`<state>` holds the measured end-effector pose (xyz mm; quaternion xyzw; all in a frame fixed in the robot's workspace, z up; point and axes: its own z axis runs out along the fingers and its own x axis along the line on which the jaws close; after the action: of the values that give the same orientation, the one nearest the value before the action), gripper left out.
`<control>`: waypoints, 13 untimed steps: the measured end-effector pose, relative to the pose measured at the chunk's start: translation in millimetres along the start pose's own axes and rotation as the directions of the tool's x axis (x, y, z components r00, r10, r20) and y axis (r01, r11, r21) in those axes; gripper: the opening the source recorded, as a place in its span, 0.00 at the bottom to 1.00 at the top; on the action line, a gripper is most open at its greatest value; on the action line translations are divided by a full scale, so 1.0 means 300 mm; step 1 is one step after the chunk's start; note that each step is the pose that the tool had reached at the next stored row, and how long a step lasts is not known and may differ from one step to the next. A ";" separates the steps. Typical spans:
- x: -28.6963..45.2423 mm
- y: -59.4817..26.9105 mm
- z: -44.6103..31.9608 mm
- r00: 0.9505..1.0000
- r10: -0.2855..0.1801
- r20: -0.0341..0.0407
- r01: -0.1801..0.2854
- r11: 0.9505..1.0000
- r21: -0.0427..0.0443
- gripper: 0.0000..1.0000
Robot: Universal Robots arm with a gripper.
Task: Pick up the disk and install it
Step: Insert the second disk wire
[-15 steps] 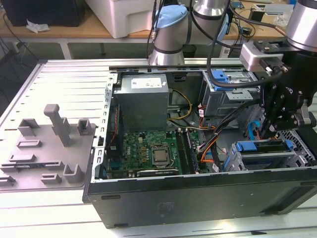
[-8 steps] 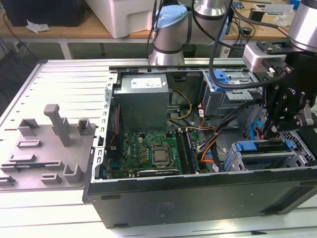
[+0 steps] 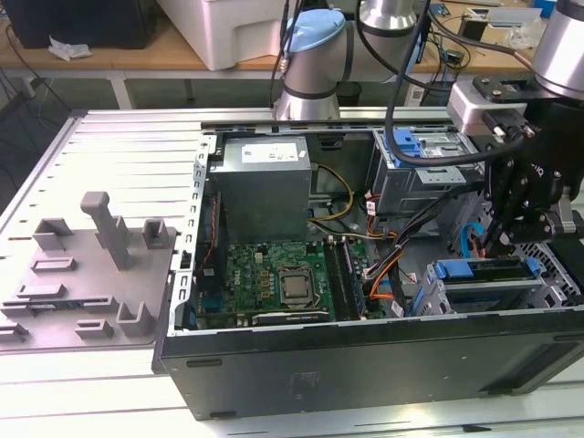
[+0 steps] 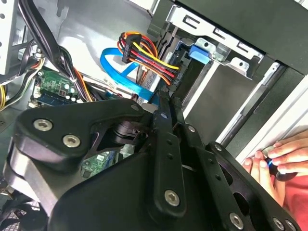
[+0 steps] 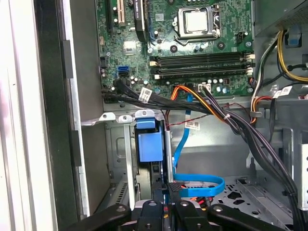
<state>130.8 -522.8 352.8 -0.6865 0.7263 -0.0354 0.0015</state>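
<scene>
In the exterior view, the disk (image 3: pixel 482 271) lies in the drive cage (image 3: pixel 429 297) at the front right corner of the open computer case. Its carrier's short blue ends show; the label is hidden. My gripper (image 3: pixel 507 239) hangs just above the cage's far side, with its fingers together and nothing visible between them. In both wrist views the closed gripper (image 4: pixel 164 98) (image 5: pixel 169 188) points into the case beside a small blue tab (image 5: pixel 146 142) (image 4: pixel 201 52) on the metal cage.
A light blue flat cable (image 5: pixel 197 185) and an orange-red-yellow wire bundle (image 4: pixel 144 55) run close to the fingertips. The motherboard (image 3: pixel 274 278) covers part of the case floor. A second blue-fronted bay (image 3: pixel 420 141) sits at the back. A person's hand (image 4: pixel 276 156) rests at the case edge.
</scene>
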 end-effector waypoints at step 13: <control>0.004 -0.006 0.012 1.000 0.004 0.007 -0.004 1.000 -0.004 0.16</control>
<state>132.7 -524.4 349.3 -0.6850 0.7278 -0.0315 0.0027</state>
